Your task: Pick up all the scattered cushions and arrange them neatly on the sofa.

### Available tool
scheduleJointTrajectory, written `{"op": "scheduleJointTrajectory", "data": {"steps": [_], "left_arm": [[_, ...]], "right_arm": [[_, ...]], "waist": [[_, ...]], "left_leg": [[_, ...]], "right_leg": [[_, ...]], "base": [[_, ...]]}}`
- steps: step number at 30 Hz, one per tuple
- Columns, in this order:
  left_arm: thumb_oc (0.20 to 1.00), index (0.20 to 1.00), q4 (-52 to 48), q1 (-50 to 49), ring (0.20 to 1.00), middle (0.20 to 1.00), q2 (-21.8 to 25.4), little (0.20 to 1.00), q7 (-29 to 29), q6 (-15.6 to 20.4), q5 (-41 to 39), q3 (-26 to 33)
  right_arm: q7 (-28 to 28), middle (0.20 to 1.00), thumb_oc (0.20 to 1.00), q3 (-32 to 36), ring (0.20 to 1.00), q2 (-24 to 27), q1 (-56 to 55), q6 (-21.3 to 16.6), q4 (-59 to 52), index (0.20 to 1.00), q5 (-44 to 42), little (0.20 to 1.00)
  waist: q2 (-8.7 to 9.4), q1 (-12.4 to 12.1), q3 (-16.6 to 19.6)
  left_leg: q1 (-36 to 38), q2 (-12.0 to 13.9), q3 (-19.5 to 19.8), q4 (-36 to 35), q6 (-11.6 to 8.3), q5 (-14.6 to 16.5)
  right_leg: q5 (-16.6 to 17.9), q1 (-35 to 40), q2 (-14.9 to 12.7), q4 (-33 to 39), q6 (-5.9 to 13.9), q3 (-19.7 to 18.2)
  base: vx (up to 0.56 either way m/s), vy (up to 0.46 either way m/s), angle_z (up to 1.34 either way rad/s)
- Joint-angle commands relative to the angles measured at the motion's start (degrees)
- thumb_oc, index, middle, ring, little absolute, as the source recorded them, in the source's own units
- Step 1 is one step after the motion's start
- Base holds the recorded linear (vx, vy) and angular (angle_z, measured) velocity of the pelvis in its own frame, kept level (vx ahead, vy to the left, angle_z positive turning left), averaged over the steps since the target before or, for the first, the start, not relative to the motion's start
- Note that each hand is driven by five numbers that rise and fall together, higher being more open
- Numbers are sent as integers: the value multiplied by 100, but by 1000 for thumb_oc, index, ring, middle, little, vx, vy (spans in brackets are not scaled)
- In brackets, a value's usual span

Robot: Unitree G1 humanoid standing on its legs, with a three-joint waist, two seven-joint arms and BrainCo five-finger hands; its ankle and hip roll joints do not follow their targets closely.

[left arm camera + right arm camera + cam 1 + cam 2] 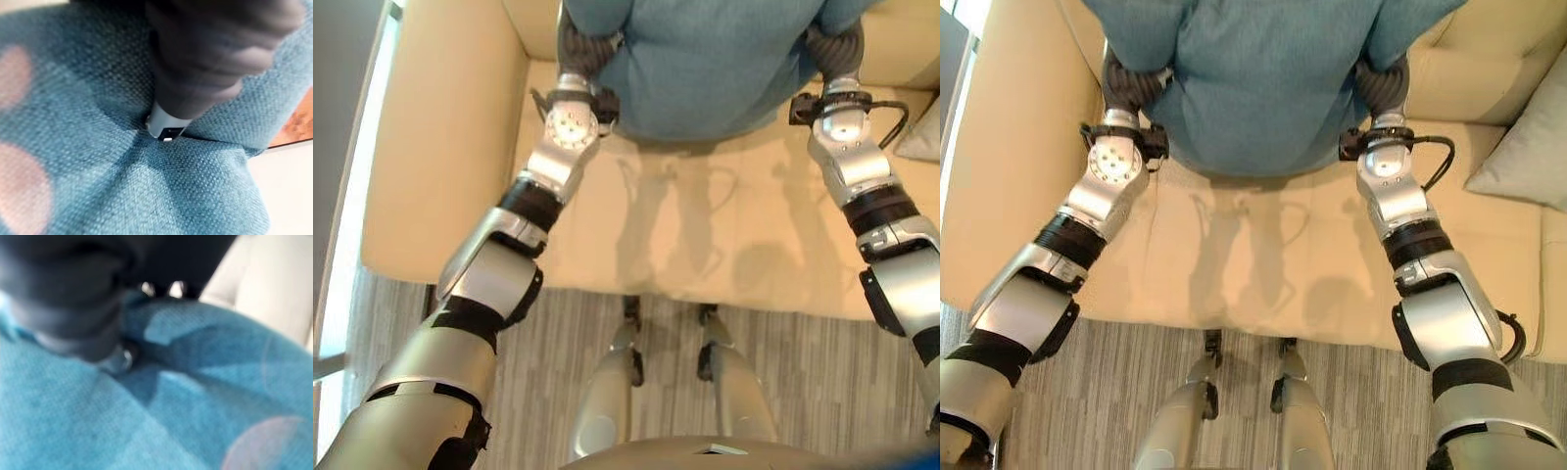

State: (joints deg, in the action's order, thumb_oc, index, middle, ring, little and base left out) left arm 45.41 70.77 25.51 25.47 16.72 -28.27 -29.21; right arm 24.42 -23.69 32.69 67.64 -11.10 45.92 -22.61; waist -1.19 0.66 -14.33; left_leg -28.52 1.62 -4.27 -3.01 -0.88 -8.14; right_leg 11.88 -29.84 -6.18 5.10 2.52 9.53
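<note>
1. Left eye view: I hold a large teal woven-fabric cushion [705,59] between both hands, above the seat of the cream upholstered sofa [724,245]. My left hand [579,51] presses into the cushion's left edge, my right hand [834,51] into its right edge.
2. Right eye view: the same cushion hangs over the seat towards the sofa's backrest, its lower edge near the seat. I cannot tell whether it touches. A pale grey fabric cushion [1526,157] already lies on the seat, well apart to my right.
3. Left wrist view: the dark ribbed cover sinks into a deep fold of the teal weave. The fingers are buried in the cloth, so I cannot tell whether they are spread or curled.
4. Right wrist view: the cover is likewise pushed into a crease of the cushion, and here too I cannot tell the state of the fingers.
5. Step in hand, as I judge it: setting the teal cushion down against the backrest. To do it well I would keep both hands level and the squeeze even, so the cushion does not twist or slip. I would lower until the bottom edge rests on the seat, lean the top onto the backrest, then ease both hands out sideways together.
6. Writing: I can read no brand, label or print on either cushion or on the sofa.
</note>
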Motion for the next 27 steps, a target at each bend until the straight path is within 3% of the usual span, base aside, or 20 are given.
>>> {"op": "scheduleJointTrajectory", "data": {"steps": [1,15,20,21,27], "left_arm": [[200,200,-179,1031,200,200,33,200,-109,539,87,-355],[200,200,-133,1036,200,200,-98,200,-102,489,106,-360],[200,200,-648,768,200,200,-60,200,10,571,115,-180],[200,200,-2005,-149,200,200,-34,200,76,653,209,328],[200,200,-2767,-854,200,200,-126,200,-14,551,383,568]], "right_arm": [[66,200,200,-205,200,-67,1176,-705,-285,200,-28,200],[324,200,200,-431,200,-75,1337,-484,-142,200,288,200],[426,200,200,-313,200,-68,1107,-456,-567,200,449,200],[457,200,200,178,200,-8,157,-376,-1830,200,929,200],[377,200,200,624,200,-60,-628,-292,-2603,200,1244,200]], "waist": [[122,-14,153],[97,46,-25],[116,63,-17],[143,104,-12],[220,110,-42]], "left_leg": [[-120,-117,-29,632,-293,705],[-414,-197,-45,660,-301,668],[-326,-213,-34,632,-291,682],[7,-253,-25,581,-258,790],[129,-292,-42,591,-235,805]], "right_leg": [[-681,-44,-195,-783,578,-225],[-537,-319,-193,-645,622,-336],[-553,-255,-188,-647,618,-351],[-606,50,-212,-620,606,-354],[-538,225,-279,-559,616,-331]], "base": [[0,0,0],[-4,6,-2],[9,8,-3],[24,30,-5],[-15,19,-4]]}}
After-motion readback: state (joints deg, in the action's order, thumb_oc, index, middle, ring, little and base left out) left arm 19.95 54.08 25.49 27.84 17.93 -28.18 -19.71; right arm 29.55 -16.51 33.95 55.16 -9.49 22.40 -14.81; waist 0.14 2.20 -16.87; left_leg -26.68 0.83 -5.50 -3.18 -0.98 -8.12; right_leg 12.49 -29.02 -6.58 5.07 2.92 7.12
